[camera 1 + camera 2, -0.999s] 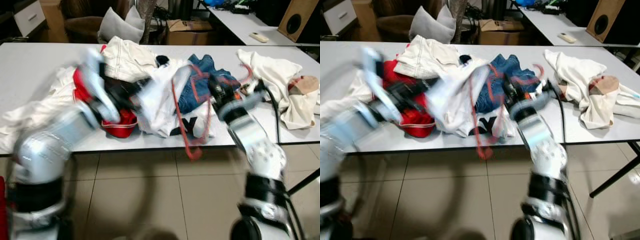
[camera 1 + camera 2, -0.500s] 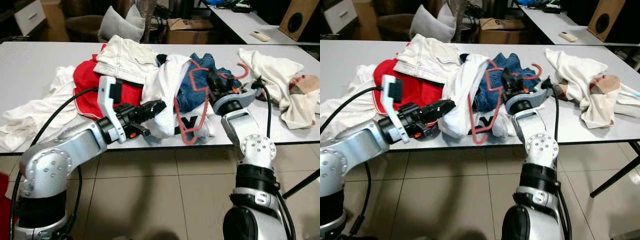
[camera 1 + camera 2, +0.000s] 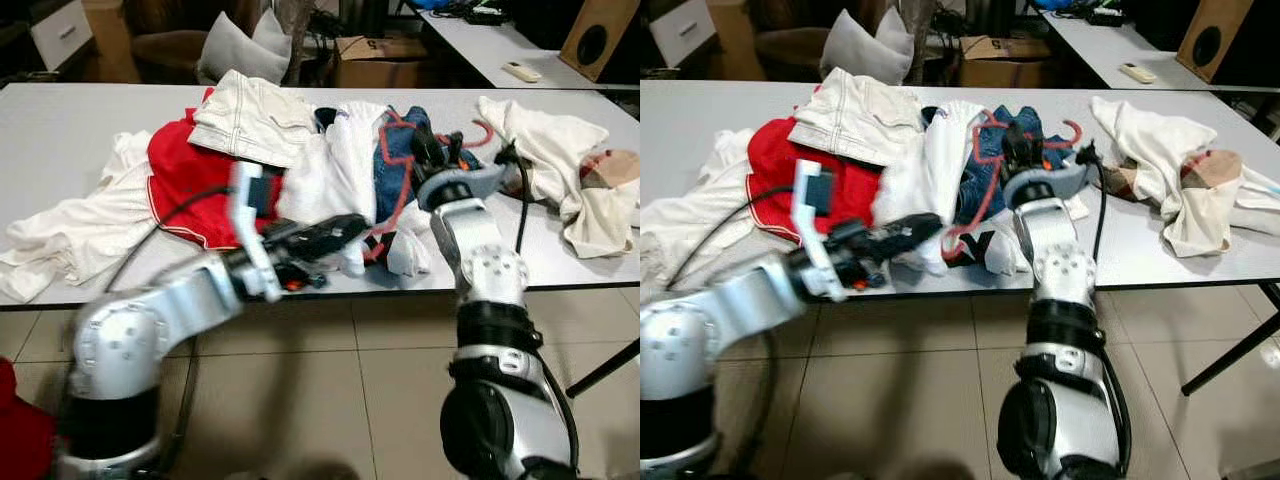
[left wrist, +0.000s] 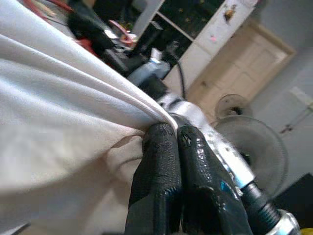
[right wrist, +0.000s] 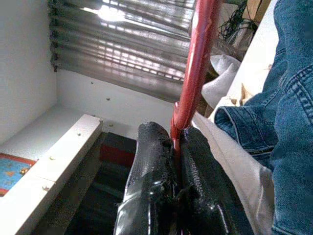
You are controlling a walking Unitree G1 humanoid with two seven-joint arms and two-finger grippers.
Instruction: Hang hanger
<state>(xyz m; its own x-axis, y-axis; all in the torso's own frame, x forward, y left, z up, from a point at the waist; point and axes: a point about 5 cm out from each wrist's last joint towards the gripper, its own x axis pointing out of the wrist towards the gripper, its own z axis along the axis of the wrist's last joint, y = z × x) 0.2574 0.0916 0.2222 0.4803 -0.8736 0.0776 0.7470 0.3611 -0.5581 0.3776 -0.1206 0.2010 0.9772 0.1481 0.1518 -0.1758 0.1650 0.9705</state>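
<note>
Left wrist view is showing your left gripper (image 4: 168,142) pinching a fold of the white garment (image 3: 345,165), both black fingers (image 4: 156,176) pressed together on the cloth. Left eye view: that gripper (image 3: 350,226) is sitting at about 6 o'clock of the clothes pile, near the front edge of the white table (image 3: 60,130), blurred. Your right gripper (image 5: 175,139) is clamping the red hanger (image 3: 400,175), fingers closed tight on its bar in the right wrist view. From the head, the right gripper (image 3: 437,155) is sitting at roughly 3 o'clock of the pile, over the blue jeans (image 3: 392,160). The hanger is held up in front of the jeans and white garment, hook (image 3: 483,133) pointing toward 2 o'clock. Red garment (image 3: 185,175) is sitting at 9 o'clock of the pile, cream shorts (image 3: 250,115) on top of it at 11 o'clock. Another cream cloth (image 3: 560,170) is lying well apart at the table's right end.
</note>
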